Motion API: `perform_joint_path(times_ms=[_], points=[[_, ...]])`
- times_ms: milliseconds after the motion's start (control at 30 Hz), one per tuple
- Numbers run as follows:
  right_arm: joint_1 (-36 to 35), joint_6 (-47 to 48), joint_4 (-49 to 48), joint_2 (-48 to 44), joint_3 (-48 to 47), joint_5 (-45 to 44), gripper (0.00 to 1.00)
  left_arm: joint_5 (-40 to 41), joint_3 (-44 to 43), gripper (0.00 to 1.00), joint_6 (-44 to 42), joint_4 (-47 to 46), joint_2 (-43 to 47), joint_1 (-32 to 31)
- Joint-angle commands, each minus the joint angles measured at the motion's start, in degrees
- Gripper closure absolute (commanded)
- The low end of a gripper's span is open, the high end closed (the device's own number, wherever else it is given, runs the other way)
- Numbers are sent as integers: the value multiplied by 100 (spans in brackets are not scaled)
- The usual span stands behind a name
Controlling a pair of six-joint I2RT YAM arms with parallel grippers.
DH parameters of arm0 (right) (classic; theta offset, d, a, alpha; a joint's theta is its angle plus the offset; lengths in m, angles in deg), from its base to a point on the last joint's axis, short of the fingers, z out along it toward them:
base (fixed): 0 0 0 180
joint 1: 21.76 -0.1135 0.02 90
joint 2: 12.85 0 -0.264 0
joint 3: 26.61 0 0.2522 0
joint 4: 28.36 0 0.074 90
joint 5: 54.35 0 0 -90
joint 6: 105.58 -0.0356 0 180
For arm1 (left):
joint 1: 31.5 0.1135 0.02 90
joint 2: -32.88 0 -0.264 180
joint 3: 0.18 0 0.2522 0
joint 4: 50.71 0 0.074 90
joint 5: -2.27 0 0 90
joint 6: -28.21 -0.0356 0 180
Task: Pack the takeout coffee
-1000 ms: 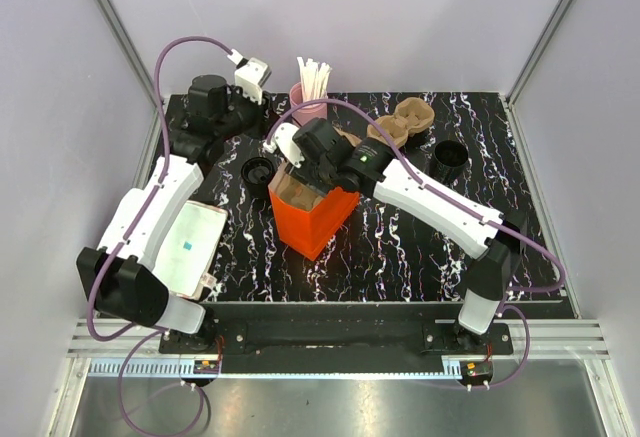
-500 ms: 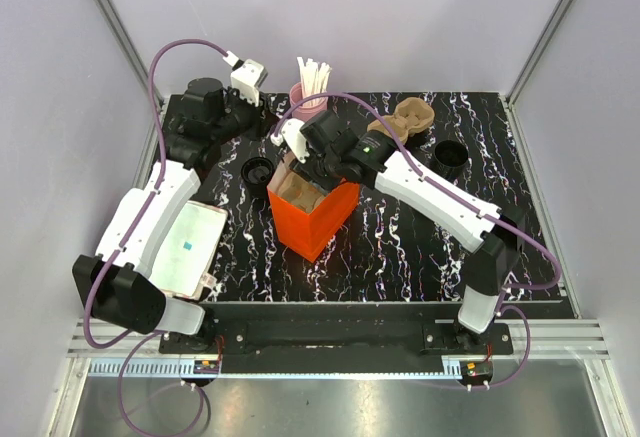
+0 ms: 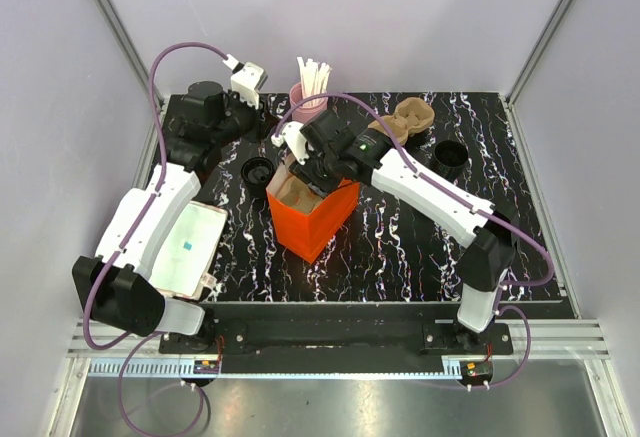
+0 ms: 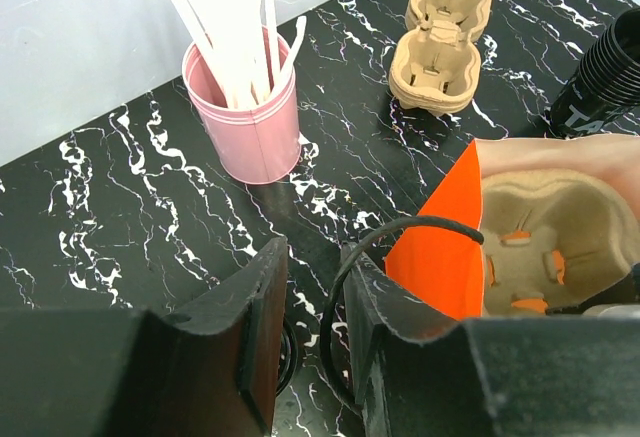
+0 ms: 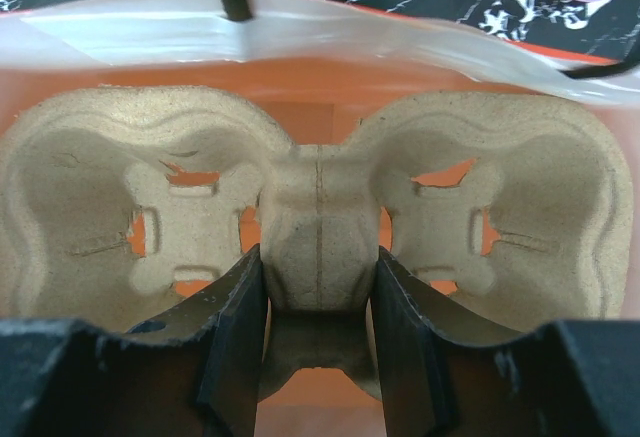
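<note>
The takeout coffee [image 3: 258,170], a small round black cup, stands on the black marbled desk [image 3: 400,247] just left of the orange paper bag [image 3: 318,225], outside it. It touches neither arm.

The bag stands upright near the middle of the desk with its mouth open. The right pincer [image 5: 318,287] reaches down into that mouth and pinches the central ridge of a cardboard cup carrier [image 5: 100,207], one finger pressed against each side of the ridge. The carrier sits inside the bag with both its cup wells empty (orange shows through the slots in them).

The left pincer [image 4: 312,287] hangs above the desk just left of centre, beyond the coffee. Its fingers [image 4: 262,327] are spread by a narrow gap, and nothing is caught between them. A black loop of the bag's handle [image 4: 400,225] arches just beside its right finger.

Further back stand a pink cup [image 4: 250,127] full of white stirrers [image 4: 230,17] and a second cardboard carrier [image 4: 440,37]. A ribbed black cup stack [image 4: 610,67] is at the right, well apart from the coffee.
</note>
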Motion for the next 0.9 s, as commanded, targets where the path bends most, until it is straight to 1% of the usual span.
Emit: perform_joint_path(times_ms=[0,267,367,567,800,867], points=[[60,-92,-2,76,-261,301,53,-53,52,69,54,-353,249,30],[95,-118,24,85,-279,345,53,-88,114,69,106,-388,284,21],[96,-110,33,76,-270,336,51,-79,114,66,106,-388,302,21],[113,-101,33,59,-279,319,49,-105,114,64,124,-379,319,30],[104,-92,41,50,-288,319,44,-123,131,62,115,-370,346,21],[104,-83,42,50,-288,319,41,-141,131,61,124,-370,346,30]])
